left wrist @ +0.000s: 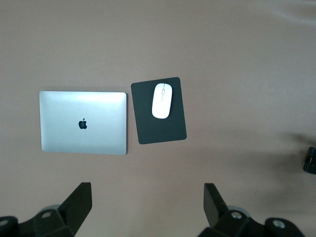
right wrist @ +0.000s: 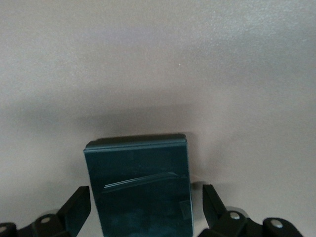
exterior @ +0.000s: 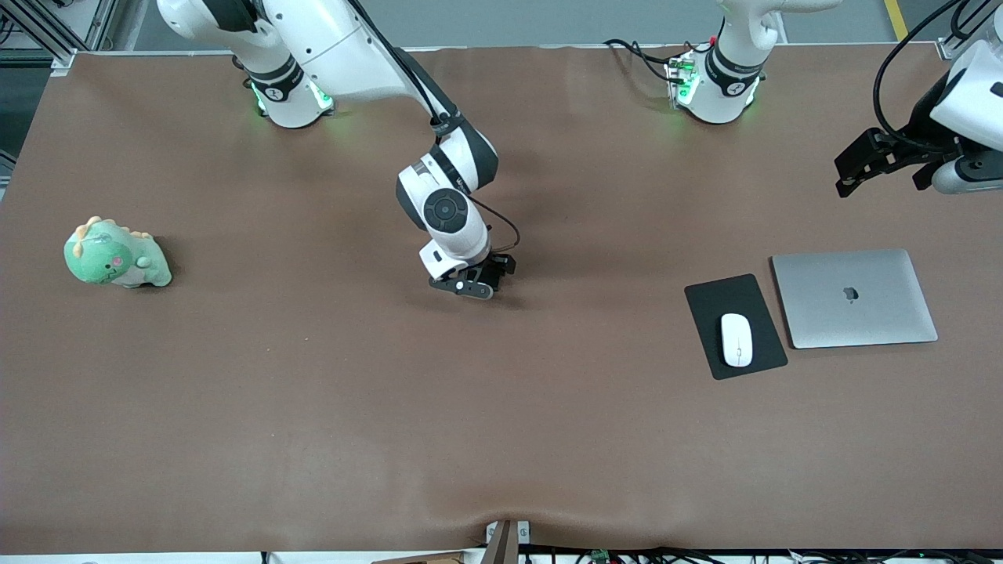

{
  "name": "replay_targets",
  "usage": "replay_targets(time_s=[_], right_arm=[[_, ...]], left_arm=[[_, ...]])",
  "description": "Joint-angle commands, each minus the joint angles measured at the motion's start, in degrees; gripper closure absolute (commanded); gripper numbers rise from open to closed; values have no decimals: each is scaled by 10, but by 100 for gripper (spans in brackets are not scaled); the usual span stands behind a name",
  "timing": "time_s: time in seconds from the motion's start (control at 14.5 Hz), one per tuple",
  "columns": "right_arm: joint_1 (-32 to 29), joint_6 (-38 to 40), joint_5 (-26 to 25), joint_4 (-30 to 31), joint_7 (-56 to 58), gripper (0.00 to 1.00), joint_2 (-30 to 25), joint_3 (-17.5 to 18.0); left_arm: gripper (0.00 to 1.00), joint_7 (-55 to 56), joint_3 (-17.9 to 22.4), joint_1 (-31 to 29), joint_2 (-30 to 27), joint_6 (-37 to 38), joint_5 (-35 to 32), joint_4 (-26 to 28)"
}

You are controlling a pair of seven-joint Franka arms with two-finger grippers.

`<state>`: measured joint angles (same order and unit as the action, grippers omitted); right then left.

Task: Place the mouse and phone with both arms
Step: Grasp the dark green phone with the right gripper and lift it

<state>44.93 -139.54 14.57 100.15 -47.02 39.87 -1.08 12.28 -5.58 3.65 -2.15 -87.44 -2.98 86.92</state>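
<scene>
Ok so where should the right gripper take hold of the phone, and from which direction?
Across its two long edges, coming straight down from above. The phone lies flat on the table, so only its thin sides offer a grip, and its narrow width fits between the right gripper's open fingers, which already flank it. The left gripper waits open, high above the laptop's end of the table.
</scene>
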Motion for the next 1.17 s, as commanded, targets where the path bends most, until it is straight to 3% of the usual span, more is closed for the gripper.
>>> replay_targets(time_s=[0.0, 0.28, 0.55, 1.1], right_arm=[[10, -13, 4, -1, -4, 0, 7, -5], [6, -6, -9, -4, 19, 99, 6, -5], [-6, -2, -9, -4, 20, 100, 2, -8], [-86, 77, -9, -2, 78, 100, -32, -9]], left_arm=[[0, -8, 3, 1, -13, 24, 10, 7], [0, -4, 7, 1, -19, 51, 10, 5], [0, -1, 7, 0, -17, 57, 10, 5], [0, 0, 6, 1, -17, 56, 11, 4]])
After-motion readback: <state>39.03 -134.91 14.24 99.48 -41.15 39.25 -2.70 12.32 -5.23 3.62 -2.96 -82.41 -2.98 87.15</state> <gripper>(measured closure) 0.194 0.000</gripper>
